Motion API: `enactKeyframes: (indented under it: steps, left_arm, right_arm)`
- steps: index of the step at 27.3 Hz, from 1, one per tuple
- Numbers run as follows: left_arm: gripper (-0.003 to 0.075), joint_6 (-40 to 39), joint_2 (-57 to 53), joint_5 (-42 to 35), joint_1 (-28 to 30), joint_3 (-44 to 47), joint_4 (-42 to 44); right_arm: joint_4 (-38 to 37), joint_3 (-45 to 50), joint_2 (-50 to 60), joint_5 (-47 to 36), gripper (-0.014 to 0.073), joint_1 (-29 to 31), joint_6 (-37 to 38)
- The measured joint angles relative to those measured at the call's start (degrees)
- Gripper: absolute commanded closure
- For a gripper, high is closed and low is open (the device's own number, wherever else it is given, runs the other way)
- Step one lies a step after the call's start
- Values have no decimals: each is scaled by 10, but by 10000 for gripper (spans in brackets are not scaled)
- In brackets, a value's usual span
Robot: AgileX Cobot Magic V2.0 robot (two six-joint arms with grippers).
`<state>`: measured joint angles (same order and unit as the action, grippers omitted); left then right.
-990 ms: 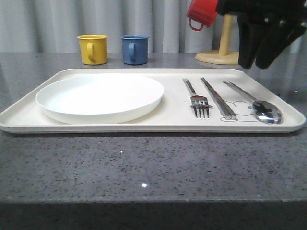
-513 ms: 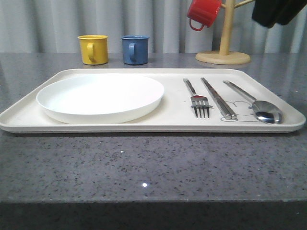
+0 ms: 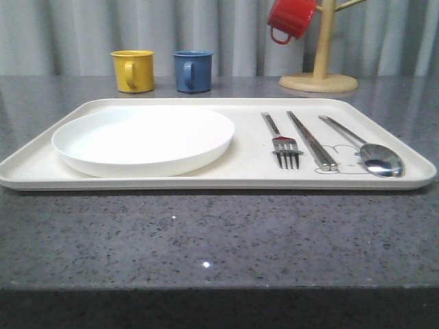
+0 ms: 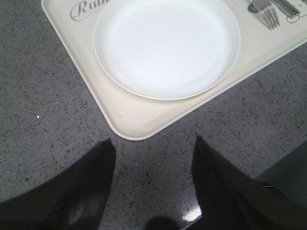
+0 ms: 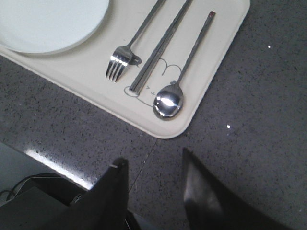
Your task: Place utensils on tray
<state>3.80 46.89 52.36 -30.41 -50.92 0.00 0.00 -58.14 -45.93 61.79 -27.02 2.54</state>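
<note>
Nearest the camera in the front view I see bare speckled grey counter (image 3: pixel 219 240) across the lower half of the frame; above it the cream tray (image 3: pixel 41 168) spans the middle band. Right of centre, the fork (image 3: pixel 282 144), the chopsticks (image 3: pixel 312 140) and the spoon (image 3: pixel 367 149) lie side by side on the tray, apart from one another, business ends toward me; the round white plate (image 3: pixel 144 137) sits on the tray's left half. I judge the placing done, with all three pieces resting flat inside the rim.

Should any need shifting, I expect stiff, light, slick metal that lies flat; I would pinch each across the mid-handle, and the thin chopsticks may roll or slip apart, so I would take them as a pair.

At the bottom of the left wrist view my left gripper (image 4: pixel 153 184) hangs over the counter just off the tray corner, jaws spread wide and empty; at the bottom of the right wrist view my right gripper (image 5: pixel 154 191) hangs off the tray corner near the spoon, jaws also apart and holding nothing.

Farther back, upper left, stand a yellow mug (image 3: pixel 132 70) and a blue mug (image 3: pixel 192 70); upper right, a red mug (image 3: pixel 291 19) hangs on a wooden mug tree (image 3: pixel 319 68).
</note>
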Motion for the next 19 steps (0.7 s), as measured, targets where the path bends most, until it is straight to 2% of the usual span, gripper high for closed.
enactKeyframes:
  steps: [7, 17, 19]
  left_arm:
    - [353, 0, 0, -3, 0, 0, 0]
    - [353, 32, 0, -7, 0, 0, 3]
    - [374, 39, 0, -7, 0, 0, 3]
  right_arm:
    - [0, 61, 117, 5, 286, 0, -1]
    - [0, 86, 173, 5, 286, 0, -1]
    - [0, 88, 173, 5, 288, 0, -1]
